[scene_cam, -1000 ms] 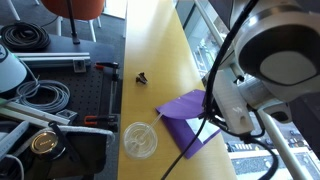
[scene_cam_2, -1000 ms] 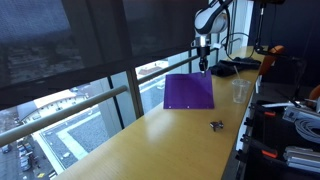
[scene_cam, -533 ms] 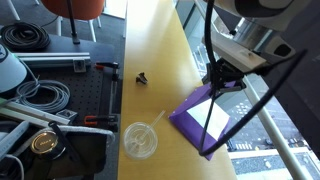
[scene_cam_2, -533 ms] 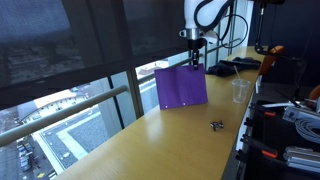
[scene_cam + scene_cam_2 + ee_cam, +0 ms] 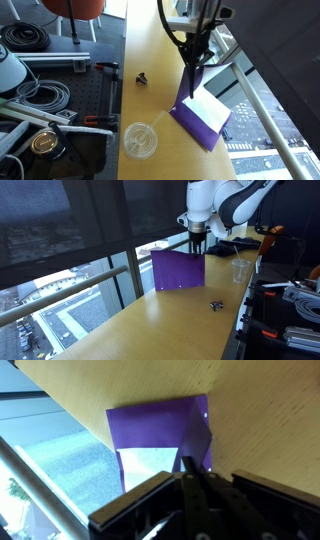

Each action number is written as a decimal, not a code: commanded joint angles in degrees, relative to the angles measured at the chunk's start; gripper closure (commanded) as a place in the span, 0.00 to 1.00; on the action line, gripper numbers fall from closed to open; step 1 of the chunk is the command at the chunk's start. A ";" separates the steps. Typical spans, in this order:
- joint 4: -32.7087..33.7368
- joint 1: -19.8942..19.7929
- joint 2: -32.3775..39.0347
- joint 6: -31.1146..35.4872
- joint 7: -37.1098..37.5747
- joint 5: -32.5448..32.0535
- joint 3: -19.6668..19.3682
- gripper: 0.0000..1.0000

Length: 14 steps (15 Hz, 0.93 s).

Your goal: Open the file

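The file is a thin purple folder lying near the window edge of the wooden table, with white paper showing inside. Its front cover stands nearly upright, raised off the sheets. My gripper is shut on the cover's top edge and holds it up from above; it also shows in an exterior view. In the wrist view the gripper pinches the purple cover with the white paper below it.
A clear plastic cup stands beside the file, also seen in an exterior view. A small black clip lies on the table. Cables and tools fill the bench alongside. A window railing runs along the table's far edge.
The gripper has risen and moved along the table, keeping the purple cover raised. The white sheets inside have come into view.
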 commanded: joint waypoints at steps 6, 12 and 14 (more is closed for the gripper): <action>-9.28 4.80 -2.94 -2.19 15.97 -10.97 6.32 1.00; -8.94 6.17 -1.20 -3.96 19.67 -9.42 9.37 1.00; -7.95 6.21 -0.38 -4.64 20.40 -8.83 9.69 1.00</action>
